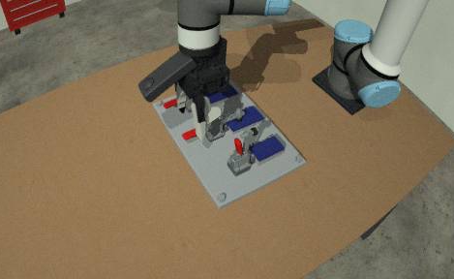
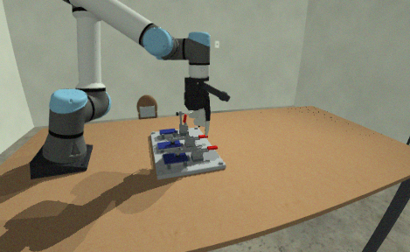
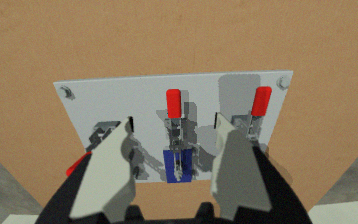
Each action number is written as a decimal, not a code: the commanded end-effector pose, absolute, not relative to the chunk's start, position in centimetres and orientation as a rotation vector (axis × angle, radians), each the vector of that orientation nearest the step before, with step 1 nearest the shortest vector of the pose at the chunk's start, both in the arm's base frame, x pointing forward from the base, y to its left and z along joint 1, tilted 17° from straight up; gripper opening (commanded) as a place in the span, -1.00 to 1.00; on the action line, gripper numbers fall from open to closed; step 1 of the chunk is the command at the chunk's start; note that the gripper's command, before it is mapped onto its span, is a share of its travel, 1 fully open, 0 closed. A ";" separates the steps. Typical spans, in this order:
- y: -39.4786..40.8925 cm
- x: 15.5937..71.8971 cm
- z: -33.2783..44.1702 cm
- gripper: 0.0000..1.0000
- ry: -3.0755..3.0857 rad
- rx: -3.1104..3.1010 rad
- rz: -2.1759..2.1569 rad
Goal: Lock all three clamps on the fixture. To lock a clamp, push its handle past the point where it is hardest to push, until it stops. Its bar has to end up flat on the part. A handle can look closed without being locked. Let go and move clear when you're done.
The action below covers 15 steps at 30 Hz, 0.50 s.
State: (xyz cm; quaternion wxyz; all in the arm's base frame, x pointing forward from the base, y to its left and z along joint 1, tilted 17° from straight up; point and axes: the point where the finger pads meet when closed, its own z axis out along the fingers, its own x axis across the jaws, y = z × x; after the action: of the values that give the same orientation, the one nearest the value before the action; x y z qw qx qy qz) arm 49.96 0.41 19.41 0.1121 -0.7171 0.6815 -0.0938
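The grey fixture plate [image 1: 227, 145] lies on the table and carries three toggle clamps with red handles, each beside a blue part. The far handle [image 1: 170, 103] and the middle handle [image 1: 189, 135] lie flat, pointing away from their blue parts. The near handle [image 1: 238, 145] stands upright. My gripper [image 1: 203, 127] is open and empty, and it hovers just above the middle clamp. In the wrist view my gripper's fingers straddle the middle handle [image 3: 174, 102], whose bar lies over its blue part [image 3: 176, 165]. The flat handle [image 3: 261, 100] is at the right. The upright handle [image 3: 76, 163] is partly hidden behind the left finger.
The arm's base [image 1: 351, 73] stands on a dark pad at the table's back right. The plate has bolts at its corners [image 1: 222, 197]. A red cabinet [image 1: 32, 12] stands on the floor beyond the table.
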 end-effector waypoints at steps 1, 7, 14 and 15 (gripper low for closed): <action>0.3 49.4 21.2 0.16 2.000 -2.106 -0.273; 0.3 49.4 21.2 0.16 2.000 -2.106 -0.273; 0.3 49.4 21.1 -0.44 2.000 -2.105 -0.274; 0.3 49.4 21.1 -0.44 2.000 -2.105 -0.274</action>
State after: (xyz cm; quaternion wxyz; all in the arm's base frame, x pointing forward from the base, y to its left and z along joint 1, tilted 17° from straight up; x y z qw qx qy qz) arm 49.40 0.33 21.07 0.1118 -0.7173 0.6815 -0.0926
